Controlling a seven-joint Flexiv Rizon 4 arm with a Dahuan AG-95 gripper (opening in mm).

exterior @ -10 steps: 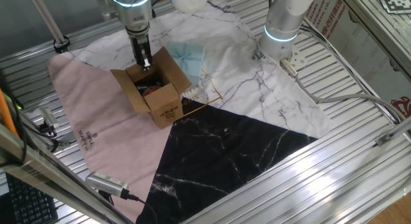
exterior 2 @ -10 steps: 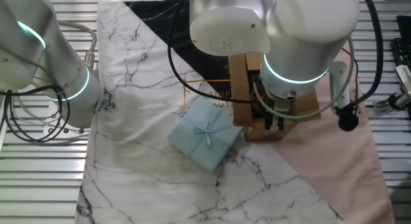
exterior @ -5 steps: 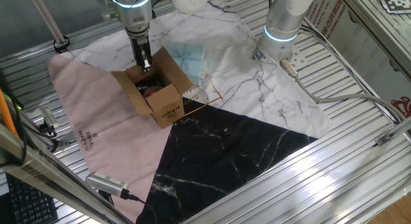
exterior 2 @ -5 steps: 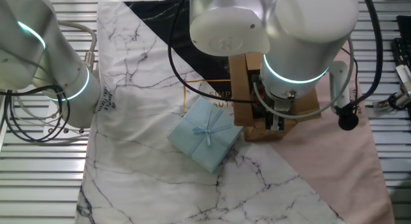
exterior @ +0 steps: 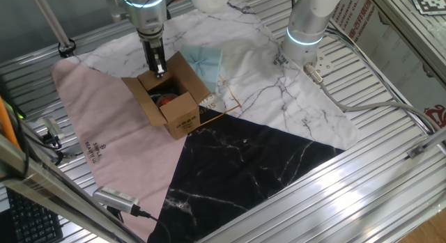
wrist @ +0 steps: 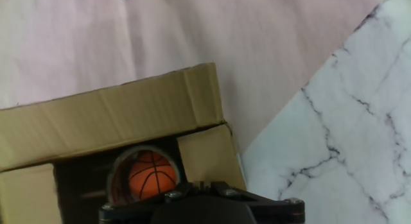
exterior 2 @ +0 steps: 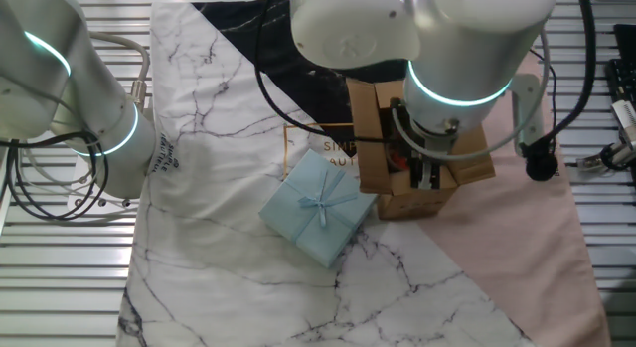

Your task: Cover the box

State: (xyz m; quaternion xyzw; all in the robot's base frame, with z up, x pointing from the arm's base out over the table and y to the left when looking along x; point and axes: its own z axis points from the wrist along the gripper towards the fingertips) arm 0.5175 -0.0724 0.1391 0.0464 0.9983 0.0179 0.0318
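box point(exterior: 169, 95) | dark side print unreadable | hand point(exterior: 158, 67) at rim

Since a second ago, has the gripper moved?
Yes. In the other fixed view the gripper has shifted slightly toward the top of the picture, judged against the unmoving blue gift box, and more of the box now shows.

The box point(exterior: 169, 97) stands open-topped, its flaps point(wrist: 109, 115) spread outward and crowding the rim; an orange ball point(wrist: 152, 176) lies inside. The gripper point(exterior: 157, 67) hangs at the far flap. A pale blue gift box point(exterior 2: 320, 207) sits just beside one wall, blocking that side. The pink cloth point(exterior: 97, 131) toward the mat's corner lies flat.
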